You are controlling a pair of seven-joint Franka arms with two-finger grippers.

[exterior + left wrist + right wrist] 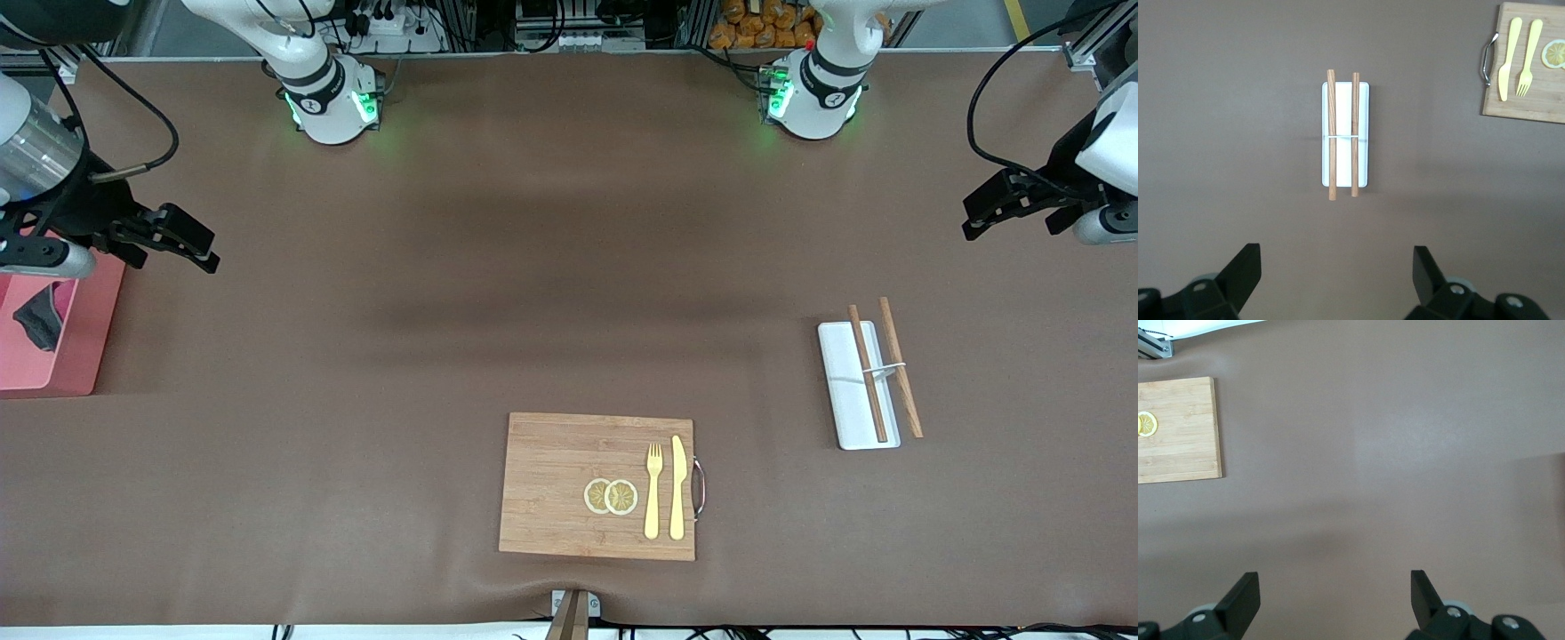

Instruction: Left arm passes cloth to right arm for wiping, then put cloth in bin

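At the right arm's end of the desk, the cloth [39,320] lies crumpled in the pink bin [76,360], dark grey face up, so I judge the task all but finished. My right claw [173,240] hangs high above the desk beside the bin, jaws spread wide and empty; its wrist view shows only bare brown mat and a corner of the cutting board [1178,430]. My left claw [1000,209] waits over the left arm's edge, also wide and holding nothing, looking down on the white tray [1345,133] with its chopsticks [1331,133]. If I had to lift the rag again (soft, light, no stiffness to speak of), I would pinch a raised fold at its middle; it should bunch up, not slip.
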